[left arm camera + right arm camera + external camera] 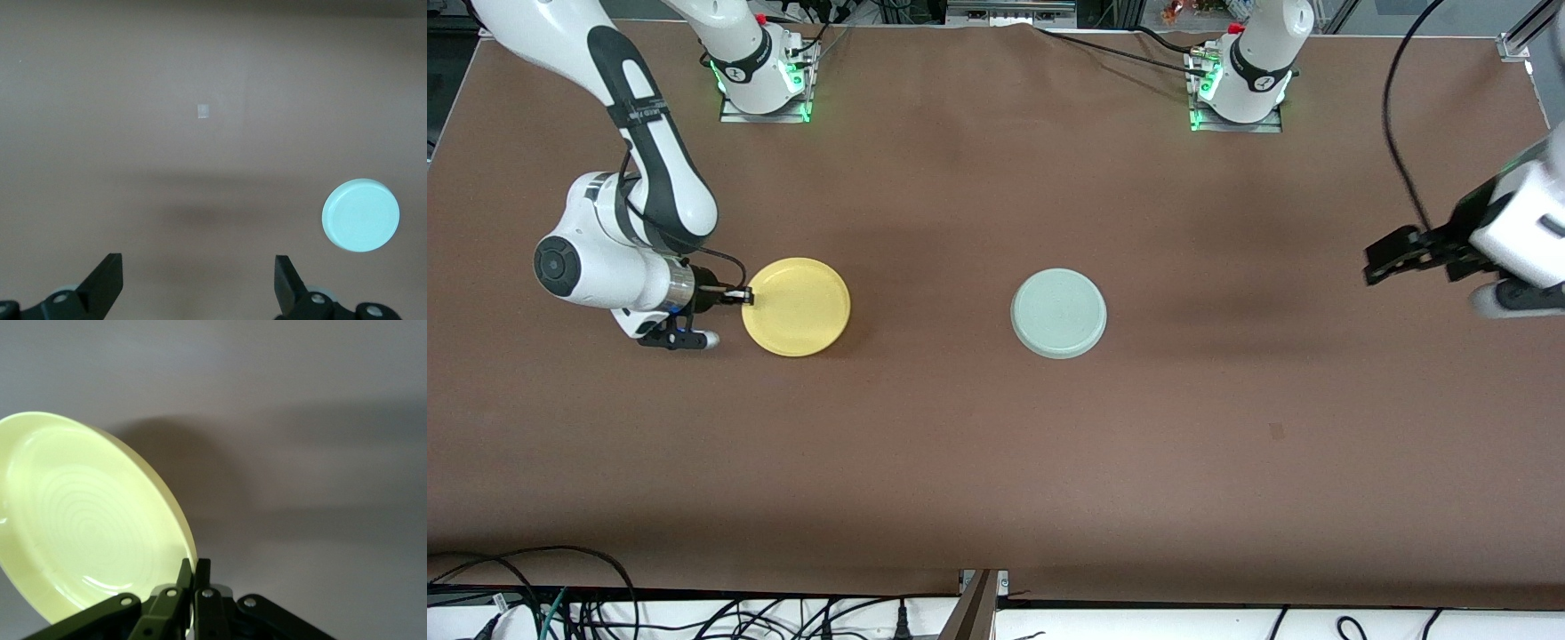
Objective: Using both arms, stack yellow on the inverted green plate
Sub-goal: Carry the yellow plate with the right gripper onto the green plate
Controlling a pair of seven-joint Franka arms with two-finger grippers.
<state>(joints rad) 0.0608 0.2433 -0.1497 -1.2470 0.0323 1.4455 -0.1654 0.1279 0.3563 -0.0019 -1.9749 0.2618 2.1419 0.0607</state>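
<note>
Brown desk [996, 462], bare matte surface, cables along the edge nearest the front camera. Yellow plate [797, 307]: toward the right arm's end of the desk, right way up, its rim clamped between the closed fingers of the right gripper [744, 297]. Green plate [1058, 313]: mid-desk, upside down, flat on the surface, well apart from the yellow plate. Left gripper [1371, 268]: up in the air over the left arm's end of the desk, fingers spread apart, holding nothing.
</note>
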